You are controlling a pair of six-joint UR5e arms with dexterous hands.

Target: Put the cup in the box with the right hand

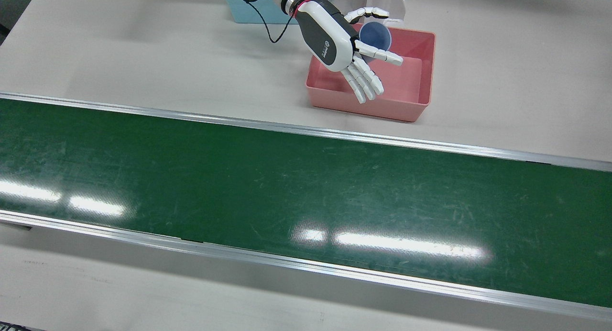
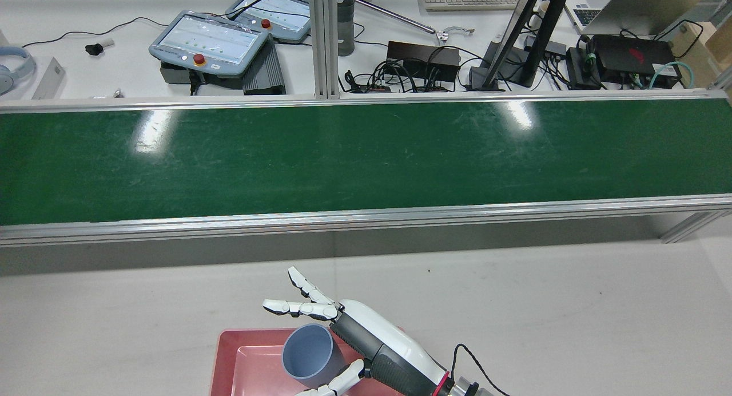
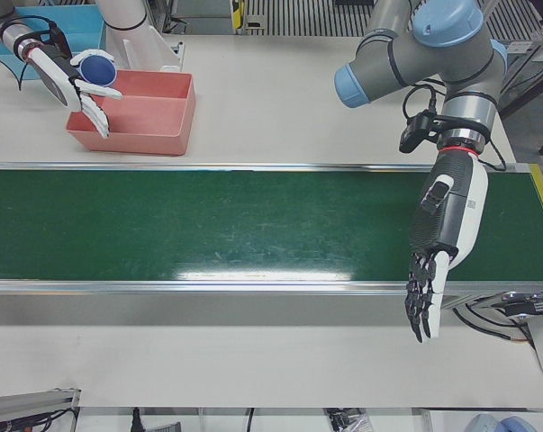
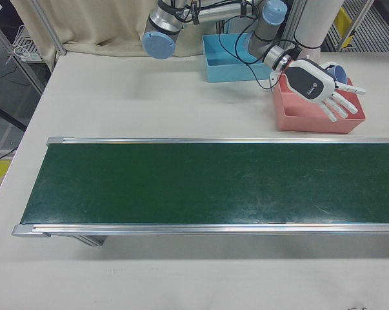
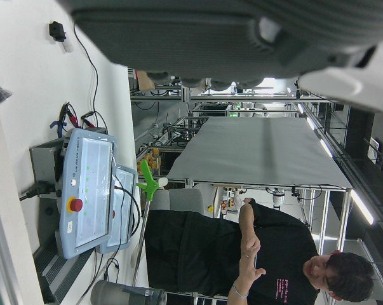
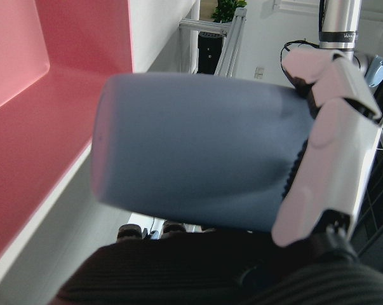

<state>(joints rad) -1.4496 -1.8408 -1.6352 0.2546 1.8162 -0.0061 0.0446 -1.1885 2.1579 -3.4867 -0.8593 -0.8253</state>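
Hanging over the pink box (image 1: pixel 428 68), the right robot hand (image 1: pixel 342 46) has its fingers (image 1: pixel 366 80) spread wide apart. The blue-grey cup (image 1: pixel 376 37) sits in the curve of that robot hand, between the thumb and the other fingers. In the right hand view the cup (image 6: pixel 197 152) fills most of the picture, with the thumb lying against its side and the pink box floor below it. I cannot tell if the cup rests on the box floor or leans only on the robot hand, so I cannot tell if it is let go. From the rear view the cup (image 2: pixel 309 356) is upright with its open mouth up, over the pink box (image 2: pixel 229 361).

The box stands on the pale desk (image 1: pixel 143 49), near a long green belt (image 1: pixel 287 197). A light blue box (image 4: pixel 223 61) stands just beside the pink one.

The left robot hand (image 3: pixel 433 270) hangs far away, past the other side of the belt. Its fingers point nearly level, straight and a little apart, and it holds nothing.
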